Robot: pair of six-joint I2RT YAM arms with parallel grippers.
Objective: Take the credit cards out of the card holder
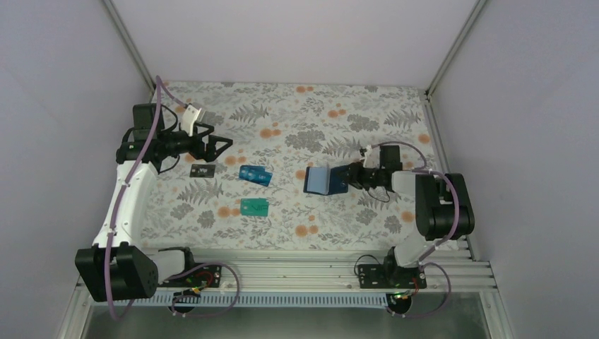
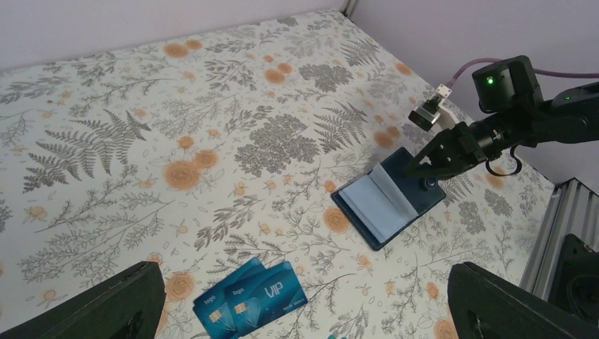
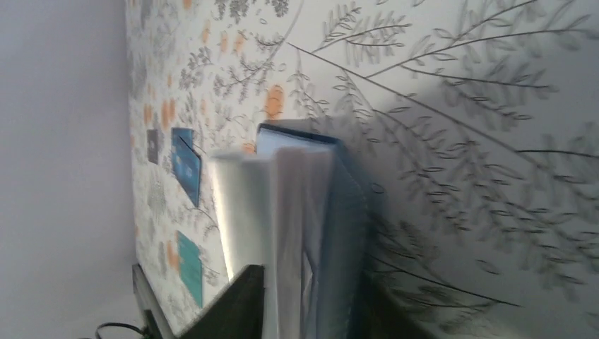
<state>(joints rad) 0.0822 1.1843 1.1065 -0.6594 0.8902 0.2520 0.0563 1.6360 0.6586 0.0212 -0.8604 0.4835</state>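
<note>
The card holder point(image 1: 321, 181) lies open on the floral cloth, right of centre, its pale inner pockets point(image 2: 381, 201) facing up. My right gripper point(image 1: 345, 177) is opening at its right-hand edge; in the right wrist view the leaves and navy cover point(image 3: 304, 205) sit between the two dark fingers point(image 3: 244, 304). Two bright blue credit cards point(image 2: 251, 300) lie overlapping at mid-table. A teal one point(image 1: 254, 206) rests nearer the front, and a dark one point(image 1: 202, 171) lies to the left. My left gripper point(image 1: 214, 145) hovers open above the dark card, holding nothing.
White enclosure walls ring the cloth point(image 1: 297, 106) on three sides. An aluminium rail point(image 1: 297, 272) with both arm bases runs along the near edge. The right arm point(image 2: 523, 116) and its cable reach in from the right side.
</note>
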